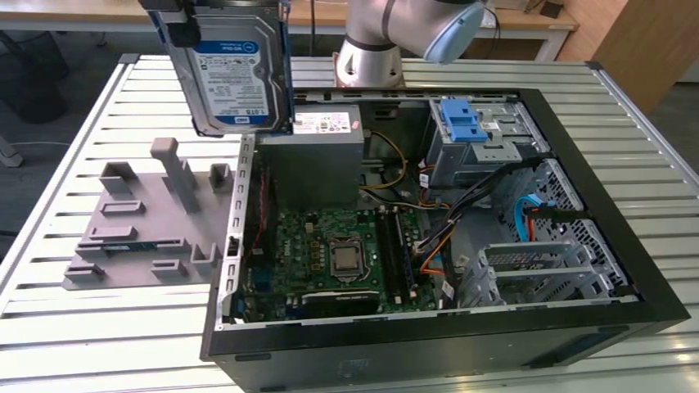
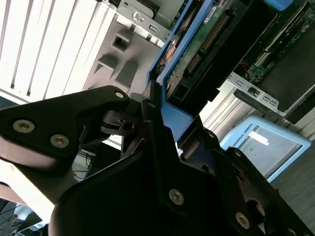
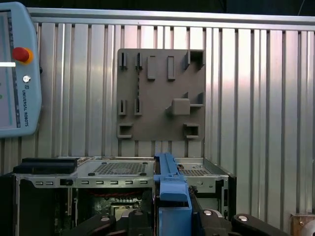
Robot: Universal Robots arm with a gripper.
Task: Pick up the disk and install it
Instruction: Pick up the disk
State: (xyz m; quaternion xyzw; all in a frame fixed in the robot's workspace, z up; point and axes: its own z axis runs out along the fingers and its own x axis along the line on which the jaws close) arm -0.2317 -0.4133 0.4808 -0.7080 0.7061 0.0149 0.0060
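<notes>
The disk [image 1: 235, 70] is held upright in the air at the exterior view's upper left, clear of the slatted table [image 1: 65, 327]. It is grasped by the gripper [image 2: 167, 115]: in the second wrist view the dark fingers [image 2: 153, 132] are seen clamped on the blue carrier frame [image 2: 183, 42] that runs along the disk's edge. The white-and-blue label [image 1: 232, 57] is turned toward the exterior camera and carries dark print. A white sticker [image 1: 324, 124] with a red mark is fixed on the grey power supply [image 1: 317, 164] inside the open computer case [image 1: 437, 336]. The disk's lower edge is seen over the case's rear corner, by that power supply; how far above it cannot be told. A grey fixture plate [image 1: 137, 225] with upright pegs lies just beside the case wall on the exterior view's left, with bare slats around it. A blue-latched drive cage [image 1: 480, 131] sits at the case's far corner, well apart from the disk, with cables bunched beside it. A teach pendant [image 3: 15, 69] with a red button [image 3: 20, 54] is seen in the first wrist view
</notes>
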